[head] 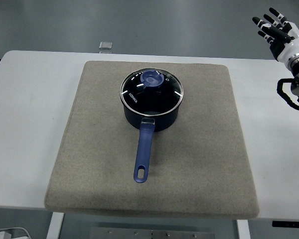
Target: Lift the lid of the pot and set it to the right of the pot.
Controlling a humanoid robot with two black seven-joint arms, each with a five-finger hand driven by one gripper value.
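Note:
A dark blue pot (150,115) stands on a grey-brown mat (199,149) in the middle of the table, its long blue handle (143,154) pointing toward the near edge. A glass lid (132,92) with a blue knob (152,78) sits on the pot. My right hand (274,27) is raised at the far right, well away from the pot, fingers spread and holding nothing. The left arm is out of view.
The mat lies on a white table (30,114). A small grey square object (105,46) lies at the table's far edge. The right forearm (296,84) hangs over the table's right side.

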